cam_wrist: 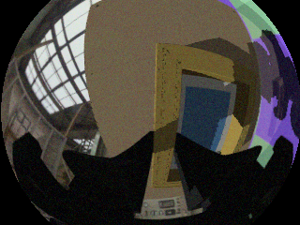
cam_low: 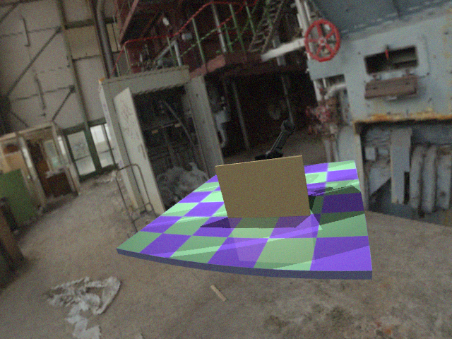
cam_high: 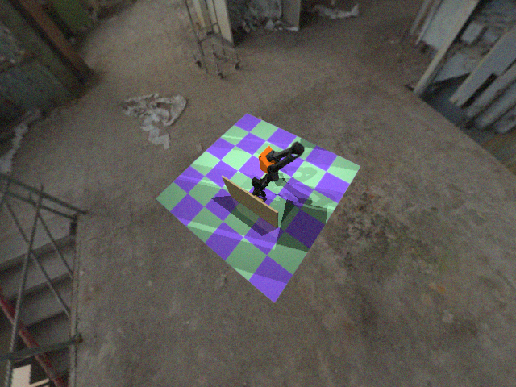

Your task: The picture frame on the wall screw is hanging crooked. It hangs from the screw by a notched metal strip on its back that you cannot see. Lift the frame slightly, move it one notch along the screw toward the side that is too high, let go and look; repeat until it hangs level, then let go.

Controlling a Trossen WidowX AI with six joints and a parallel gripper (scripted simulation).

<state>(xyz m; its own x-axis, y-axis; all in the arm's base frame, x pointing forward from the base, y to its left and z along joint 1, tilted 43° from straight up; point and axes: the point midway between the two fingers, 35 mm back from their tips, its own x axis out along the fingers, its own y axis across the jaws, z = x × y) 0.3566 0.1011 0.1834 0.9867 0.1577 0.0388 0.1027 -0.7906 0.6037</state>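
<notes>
Floor point(cam_high: 375, 312) point(cam_low: 164, 310), grey and stained, spreads around the whole of my station. Worktop point(cam_high: 271, 276) point(cam_low: 284, 251) point(cam_wrist: 269, 117), a slab checkered in purple and pale green, is crossed by shadows and light streaks. Upright panel point(cam_high: 250, 201) point(cam_low: 263, 189) point(cam_wrist: 122, 70), tan and rectangular, serves as the wall; the exterior view shows me its back, which hides the frame and most of the arm. The arm point(cam_high: 283, 160) point(cam_low: 279, 142), black and jointed, is bent in the top view, reaching toward the panel's front side, with an orange part point(cam_high: 264, 161) near its base end.

Picture frame point(cam_wrist: 167, 84), gold with dark speckles, is in front of the panel, as my wrist view shows; its top border recedes to the right, and shadow covers part of it. I cannot read its tilt reliably through this curved lens. Inside the frame I see a grey border point(cam_wrist: 187, 80) around a blue picture point(cam_wrist: 203, 117).

Gripper point(cam_high: 260, 195) point(cam_wrist: 163, 135), black, is clamped on the frame's border at the bottom centre of the wrist view, one finger to each side. The screw is hidden from me.
</notes>
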